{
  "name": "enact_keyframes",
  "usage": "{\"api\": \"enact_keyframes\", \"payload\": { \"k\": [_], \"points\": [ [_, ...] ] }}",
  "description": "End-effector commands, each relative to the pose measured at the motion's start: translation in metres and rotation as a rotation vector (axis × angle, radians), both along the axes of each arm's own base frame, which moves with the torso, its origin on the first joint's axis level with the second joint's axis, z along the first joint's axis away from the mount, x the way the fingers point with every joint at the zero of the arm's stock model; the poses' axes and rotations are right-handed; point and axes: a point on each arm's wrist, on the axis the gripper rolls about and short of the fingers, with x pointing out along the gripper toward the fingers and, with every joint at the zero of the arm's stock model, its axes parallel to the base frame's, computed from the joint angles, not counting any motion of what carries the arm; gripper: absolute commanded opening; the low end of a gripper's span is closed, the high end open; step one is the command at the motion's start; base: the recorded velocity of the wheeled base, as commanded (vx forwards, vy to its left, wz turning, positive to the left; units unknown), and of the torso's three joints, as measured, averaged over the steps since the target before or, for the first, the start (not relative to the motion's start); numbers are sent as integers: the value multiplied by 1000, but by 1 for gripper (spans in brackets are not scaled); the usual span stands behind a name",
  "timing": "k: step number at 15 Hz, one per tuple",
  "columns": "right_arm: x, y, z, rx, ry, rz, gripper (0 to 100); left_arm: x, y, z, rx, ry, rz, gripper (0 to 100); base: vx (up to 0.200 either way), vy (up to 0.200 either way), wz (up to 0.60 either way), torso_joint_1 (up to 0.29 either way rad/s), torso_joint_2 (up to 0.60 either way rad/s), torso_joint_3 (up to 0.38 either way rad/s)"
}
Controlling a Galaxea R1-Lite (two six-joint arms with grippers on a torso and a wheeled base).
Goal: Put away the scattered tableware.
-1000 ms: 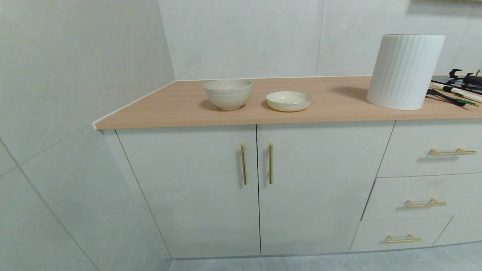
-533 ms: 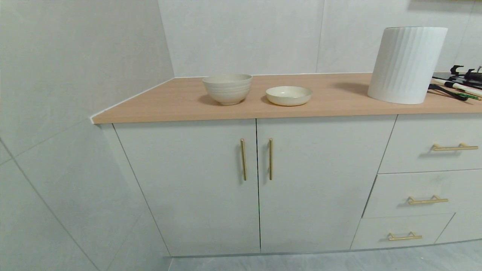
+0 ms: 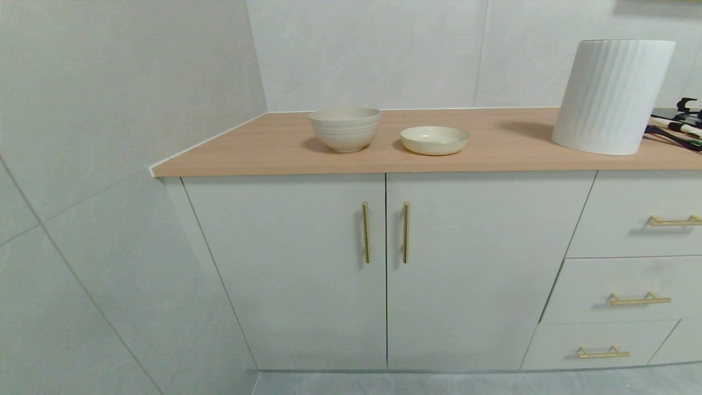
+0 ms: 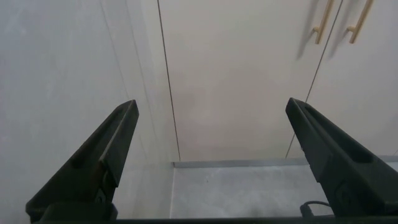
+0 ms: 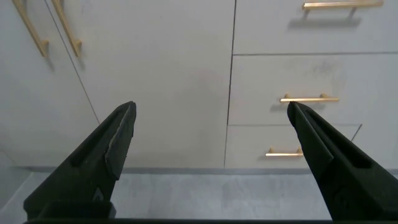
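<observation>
**Task items**
- Bowl [image 3: 345, 129]: pale, ribbed and deep. It stands upright on the desk [image 3: 510, 151], upper centre of the head view.
- Dish [image 3: 434, 140]: cream and shallow. It sits on the desk just right of the bowl, near it but not touching.
- Both items sit near the front edge of the desk, the bowl above the left door and the dish above the right.

**Other items on the desk**
- Canister [image 3: 611, 96]: tall, white and ribbed, upright at the upper right. It is well apart from the dish.
- Tools [image 3: 677, 127]: slender dark and light items lying at the right edge of the frame, just beside the canister. They are too small to identify.

**Cabinet**
- Doors [image 3: 296, 269]: two, shut, below the desk at the centre of the frame.
- Handles [image 3: 366, 232]: gold and vertical, one on each door, either side of the seam.
- Drawers [image 3: 630, 219]: three, stacked and shut, at the right of the frame. Each has a horizontal gold pull.
- Wall [image 3: 109, 109]: tiled, on the left of the frame.
- Floor [image 3: 493, 384]: grey, along the lower edge.

**Pincers**
- Left pincer [image 4: 210, 107]: the jaws stand wide apart. It is low, facing the left door where the cabinet meets the wall and floor.
- Right pincer [image 5: 210, 109]: the jaws stand wide apart. It is low, facing the right door and the drawers, with the floor below it.
</observation>
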Motion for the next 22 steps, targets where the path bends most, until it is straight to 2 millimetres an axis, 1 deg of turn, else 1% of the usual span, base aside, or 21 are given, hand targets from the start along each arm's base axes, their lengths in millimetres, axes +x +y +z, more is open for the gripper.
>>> {"api": "enact_keyframes", "payload": {
  "k": [1,7,10,19,20,21,22],
  "points": [
    [0,0,0,0,1,1,100,0,0,0,0,0,0,100,0,0,0,0,0,0],
    [0,0,0,0,1,1,100,0,0,0,0,0,0,100,0,0,0,0,0,0],
    [0,0,0,0,1,1,100,0,0,0,0,0,0,100,200,0,0,1,4,4],
    [0,0,0,-19,-2,4,100,0,0,0,0,0,0,100,0,0,0,0,0,0],
    [-3,0,13,-13,-62,18,100,0,0,0,0,0,0,100,0,0,0,0,0,0],
    [-11,1,38,2,-135,63,100,0,0,0,-2,0,0,100,0,0,0,0,0,0],
    [-8,2,49,15,-85,149,100,0,0,0,0,0,0,100,0,0,0,0,0,0]
  ]
}}
